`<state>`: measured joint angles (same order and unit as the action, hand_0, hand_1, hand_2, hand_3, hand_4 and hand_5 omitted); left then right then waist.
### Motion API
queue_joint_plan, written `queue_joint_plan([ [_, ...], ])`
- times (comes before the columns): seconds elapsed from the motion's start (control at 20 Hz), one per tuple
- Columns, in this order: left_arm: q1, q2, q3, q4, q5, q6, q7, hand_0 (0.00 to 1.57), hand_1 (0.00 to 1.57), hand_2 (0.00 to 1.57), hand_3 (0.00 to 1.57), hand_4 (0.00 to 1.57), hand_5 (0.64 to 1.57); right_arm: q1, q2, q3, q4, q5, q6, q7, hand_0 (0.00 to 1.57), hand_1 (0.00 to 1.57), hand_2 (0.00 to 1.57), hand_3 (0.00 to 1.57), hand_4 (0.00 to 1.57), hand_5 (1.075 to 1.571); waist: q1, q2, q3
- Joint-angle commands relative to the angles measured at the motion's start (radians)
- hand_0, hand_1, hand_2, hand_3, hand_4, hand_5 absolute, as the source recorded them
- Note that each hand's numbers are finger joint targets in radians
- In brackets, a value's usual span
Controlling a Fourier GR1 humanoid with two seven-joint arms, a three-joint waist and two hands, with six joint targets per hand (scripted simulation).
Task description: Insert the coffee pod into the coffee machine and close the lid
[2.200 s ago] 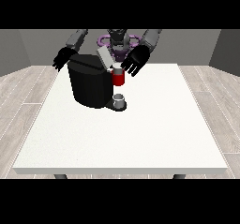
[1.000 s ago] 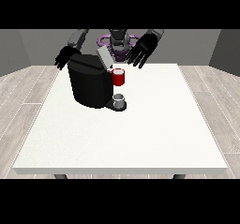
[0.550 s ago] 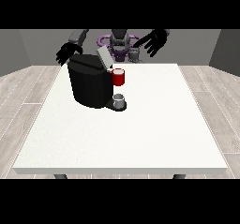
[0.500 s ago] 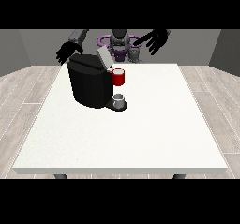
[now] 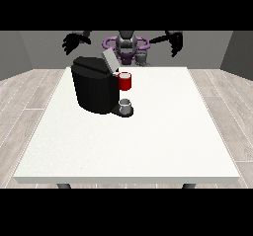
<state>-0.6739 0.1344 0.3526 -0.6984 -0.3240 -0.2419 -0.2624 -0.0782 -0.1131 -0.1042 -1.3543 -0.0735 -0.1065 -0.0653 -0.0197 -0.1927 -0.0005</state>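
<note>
The black coffee machine (image 5: 96,89) stands on the white table (image 5: 148,136), left of its middle, with its grey lid (image 5: 108,60) tilted up. A red thing at the machine (image 5: 125,81) sits at its front top. A small grey cup (image 5: 126,104) stands on the machine's base below it. A small grey thing (image 5: 142,57) shows at the table's far edge by the robot's torso; I cannot tell it for the pod. The hand at the view's left (image 5: 74,41) hovers high behind the machine, fingers spread. The hand at the view's right (image 5: 175,42) hangs high, apart from everything, fingers relaxed.
The robot's torso (image 5: 127,46) is behind the table's far edge. Grey walls and a wood floor surround the table. The machine is the only tall obstacle on the table.
Both hands have risen and spread apart. The hand at the view's right has moved from beside the red thing up and far to the right.
</note>
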Motion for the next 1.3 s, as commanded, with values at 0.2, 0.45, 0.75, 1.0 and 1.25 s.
queue_joint_plan([
  [0.2, 0.141, -0.073, 0.003, -0.048, 0.083, -0.061, 0.060, 0.00, 0.00, 0.00, 0.00, 0.00, 1.571, -0.030, -0.042, 0.047, -0.097, -0.005, 0.066, 0.116, 0.00, 0.00, 0.00, 0.00, 0.00, 1.571, 0.083, -0.131, 0.0003],
  [0.45, 0.174, -0.120, -0.008, -0.133, 0.131, -0.049, 0.062, 0.00, 0.00, 0.00, 0.00, 0.14, 1.571, -0.103, -0.078, 0.027, -0.103, -0.027, 0.117, 0.099, 0.00, 0.00, 0.00, 0.00, 0.00, 1.571, 0.134, -0.067, 0.0007],
  [0.75, 0.214, -0.098, -0.034, -0.255, 0.186, -0.092, 0.102, 0.00, 0.00, 0.00, 0.00, 0.20, 1.571, -0.130, -0.041, 0.113, -0.100, 0.065, 0.100, 0.084, 0.00, 0.00, 0.00, 0.00, 0.24, 1.571, 0.159, -0.013, 0.0007],
  [1.0, 0.320, -0.116, -0.073, -0.394, 0.235, -0.070, 0.117, 0.00, 0.00, 0.00, 0.00, 0.00, 1.571, -0.195, -0.057, 0.098, -0.124, 0.050, 0.138, 0.119, 0.00, 0.00, 0.00, 0.00, 0.00, 1.571, 0.137, 0.042, 0.0006],
  [1.25, 0.357, -0.106, -0.082, -0.480, 0.284, -0.094, 0.124, 0.00, 0.00, 0.00, 0.00, 0.00, 1.571, -0.290, -0.062, 0.040, -0.037, 0.009, 0.151, 0.123, 0.00, 0.00, 0.00, 0.00, 0.00, 1.571, 0.175, 0.106, 0.0006],
])
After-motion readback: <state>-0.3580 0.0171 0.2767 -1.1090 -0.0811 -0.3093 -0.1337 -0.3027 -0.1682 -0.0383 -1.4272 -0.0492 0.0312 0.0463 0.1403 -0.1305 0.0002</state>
